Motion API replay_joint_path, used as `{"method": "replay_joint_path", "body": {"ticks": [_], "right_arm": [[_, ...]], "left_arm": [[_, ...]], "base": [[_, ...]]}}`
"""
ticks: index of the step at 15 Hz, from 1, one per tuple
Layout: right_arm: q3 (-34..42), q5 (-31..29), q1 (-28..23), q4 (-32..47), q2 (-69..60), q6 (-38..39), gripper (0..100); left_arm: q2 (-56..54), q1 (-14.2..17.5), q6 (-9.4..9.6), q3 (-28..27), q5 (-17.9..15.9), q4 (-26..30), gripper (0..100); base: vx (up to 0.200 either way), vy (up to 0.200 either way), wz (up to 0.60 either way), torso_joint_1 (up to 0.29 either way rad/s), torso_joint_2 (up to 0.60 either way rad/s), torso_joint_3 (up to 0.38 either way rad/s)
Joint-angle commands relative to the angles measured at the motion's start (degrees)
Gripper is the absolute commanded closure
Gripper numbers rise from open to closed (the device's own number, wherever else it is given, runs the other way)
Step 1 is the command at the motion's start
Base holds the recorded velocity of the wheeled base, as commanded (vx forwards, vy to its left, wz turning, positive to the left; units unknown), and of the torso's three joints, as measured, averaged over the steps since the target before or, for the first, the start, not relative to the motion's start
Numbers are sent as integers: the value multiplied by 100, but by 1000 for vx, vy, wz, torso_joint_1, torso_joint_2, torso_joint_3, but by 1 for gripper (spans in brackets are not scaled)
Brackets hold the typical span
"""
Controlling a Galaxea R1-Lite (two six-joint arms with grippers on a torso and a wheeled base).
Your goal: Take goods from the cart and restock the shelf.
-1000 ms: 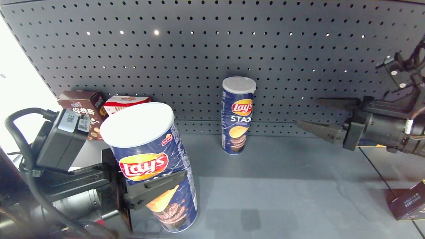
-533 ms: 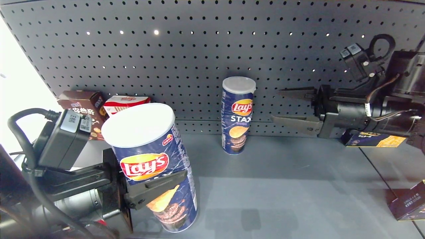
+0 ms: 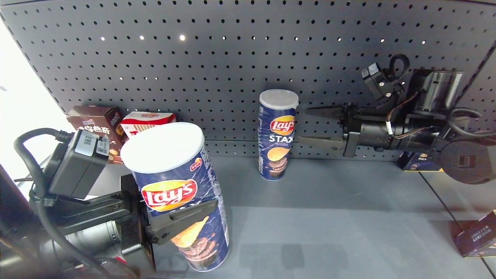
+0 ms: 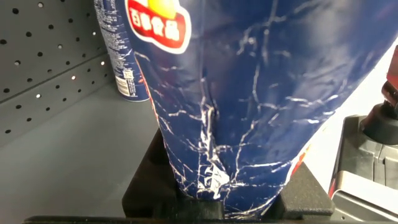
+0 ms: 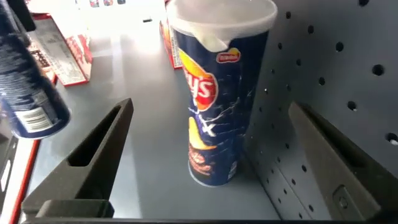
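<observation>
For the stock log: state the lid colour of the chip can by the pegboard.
Translucent white lid on the can; best in the right wrist view.

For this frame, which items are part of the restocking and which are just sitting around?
Job: held chip can, left claw gripping it, standing chip can, open right claw beside it, shelf.
Lying about: brown box, red-and-white box, dark box at right.

**Two cans, two grippers, one shelf**

The near can (image 3: 176, 193) sits clamped between the left gripper's (image 3: 174, 217) fingers at the front of the shelf (image 3: 329, 217). Beyond that gripper, a box (image 3: 95, 124) and a second box (image 3: 145, 118) lie side by side against the pegboard (image 3: 232, 58). The far can (image 3: 277, 135) stands upright at the pegboard, just off the right gripper's (image 3: 304, 126) spread fingertips. A flat box (image 3: 420, 162) lies under that gripper's wrist.
</observation>
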Motion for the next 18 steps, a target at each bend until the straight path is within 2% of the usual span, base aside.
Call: {"method": "replay_joint_path", "body": {"ticks": [1, 10, 13, 18], "right_arm": [[-97, 0, 65, -110, 317, -1, 0], [-26, 0, 215, -198, 739, -19, 0], [237, 9, 268, -198, 686, -81, 0], [395, 9, 470, -198, 642, -125, 0]], "left_arm": [[30, -1, 0, 16, 0, -5, 100], [48, 17, 0, 130, 8, -5, 100], [48, 140, 0, 139, -9, -5, 100], [57, 148, 0, 139, -18, -5, 100]], "base": [[0, 0, 0, 0, 0, 0], [0, 0, 0, 0, 0, 0], [0, 0, 0, 0, 0, 0], [0, 0, 0, 0, 0, 0]]}}
